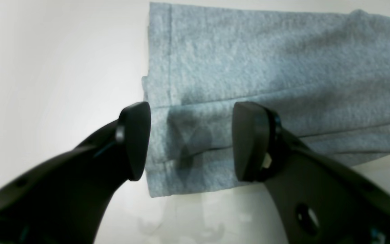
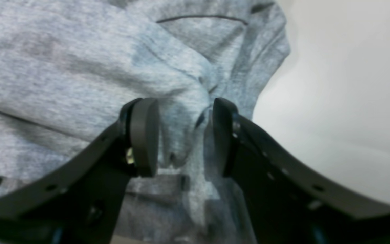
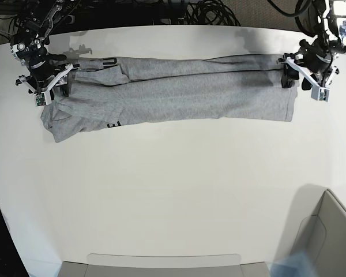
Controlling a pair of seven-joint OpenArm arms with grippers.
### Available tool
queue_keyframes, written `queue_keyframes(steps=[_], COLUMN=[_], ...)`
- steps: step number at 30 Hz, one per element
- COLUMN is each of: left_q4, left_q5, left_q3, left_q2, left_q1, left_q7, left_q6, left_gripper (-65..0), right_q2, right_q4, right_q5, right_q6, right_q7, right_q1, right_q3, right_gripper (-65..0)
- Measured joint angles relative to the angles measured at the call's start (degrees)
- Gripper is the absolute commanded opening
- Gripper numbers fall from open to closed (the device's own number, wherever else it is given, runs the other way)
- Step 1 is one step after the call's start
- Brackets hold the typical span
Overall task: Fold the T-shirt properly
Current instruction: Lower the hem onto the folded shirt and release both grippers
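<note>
1. Left tool [image 1: 188, 142] stands released at the right end of the base view: its jaws are spread wide over the hem corner of the T-shirt [image 3: 179, 92], and the cloth lies flat between them, pinched by neither.
2. Right tool [image 2: 185, 135] sits at the upper left of the base view, over the bunched collar-and-sleeve end. Its jaws are parted with a ridge of cloth rising between them; whether the pads touch that ridge is hard to tell in the blurred wrist picture, but nothing looks clamped.
3. Where the garment lies: stretched as a long narrow band across the top of the white bench [image 3: 173, 190], running from upper left to upper right.
4. Done, judging from the layers: a lengthwise fold is in. The left wrist view shows stacked edges with a stitched hem, and the hem end looks square and tidy.
5. Untidy part: the left end is rumpled, with a lobe of cloth sagging toward the lower left and a scrap of black lettering [image 3: 115, 123] showing at the lower edge.
6. Left to do, as I judge it: smooth that end, then fold the band crosswise into a compact packet.
</note>
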Motion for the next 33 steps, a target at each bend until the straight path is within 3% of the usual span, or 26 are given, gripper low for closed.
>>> queue_keyframes(steps=[11, 19, 23, 26, 33], left_q4=[-14.12, -20.33, -22.47, -24.70, -31.54], left_q5=[0.39, 0.15, 0.04, -0.83, -3.28], left_q3=[-0.42, -0.28, -0.15, -0.22, 2.05], left_q2=[0.00, -0.20, -0.17, -0.20, -0.87], left_q1=[-5.88, -9.49, -9.27, -9.73, -12.90], left_q7=[0.39, -0.02, -1.16, -1.60, -4.42], left_q6=[-12.50, -13.31, -22.47, -23.58, -24.61], left_gripper=[-26.7, -26.7, -26.9, -27.0, -41.0], right_q2=[-0.02, 0.57, 0.61, 0.66, 0.61], right_q4=[-1.20, -1.84, -1.90, -1.90, -1.90], right_q5=[0.22, -0.02, 0.11, 0.11, 0.13], right_q6=[0.00, 0.00, 0.00, 0.00, 0.00], right_q7=[0.22, 0.13, 0.15, 0.15, 0.15], right_q1=[0.33, 0.07, 0.15, 0.15, 0.17], right_q3=[-0.11, -0.11, -0.13, -0.11, -0.11], right_gripper=[-38.8, -38.8, -38.8, -38.8, -38.8])
